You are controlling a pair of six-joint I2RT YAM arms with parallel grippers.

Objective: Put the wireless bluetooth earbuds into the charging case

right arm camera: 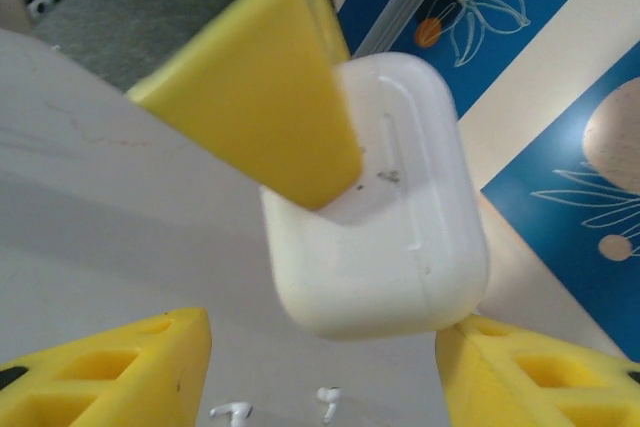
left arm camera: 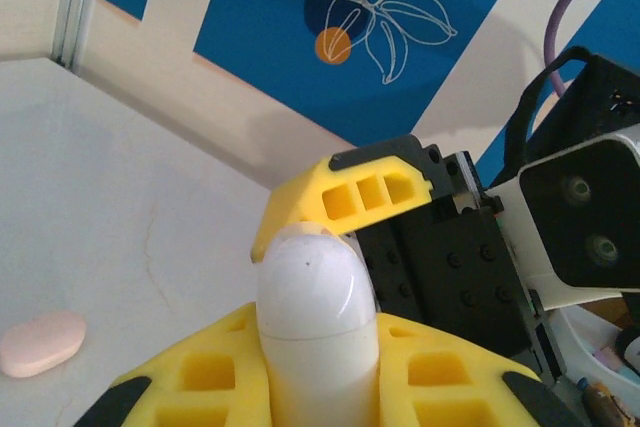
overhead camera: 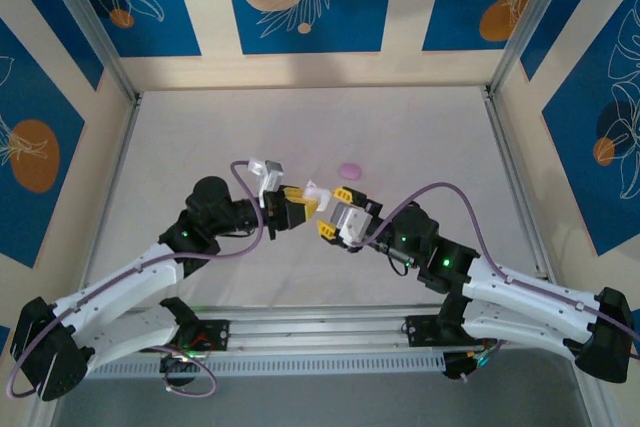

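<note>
The pale grey table (overhead camera: 420, 137) filled the middle of the top view, and the two arms met above its centre. The left gripper (left arm camera: 318, 375) was clamped tight on the lower half of the white, rounded, glossy plastic charging case (left arm camera: 315, 282), held clear of the table at the bottom centre of the left wrist view. The right gripper (right arm camera: 320, 347) stood with its jaws spread wide and nothing in them; one of its yellow fingers (left arm camera: 345, 197) sat against the top of the case.

A pale pink pebble-shaped case (left arm camera: 40, 344) lay at the lower left of the left wrist view. Two tiny white earbuds (right arm camera: 232, 410) lay loose on the table at the bottom edge of the right wrist view, below the case, none yet inside it.

The lid looked closed. A push from that finger on so slick a shell could have twisted or squeezed the case out of the left grip, and a drop could have scattered the buds. Tiny and glossy, they could also have slipped from the wide yellow jaws
</note>
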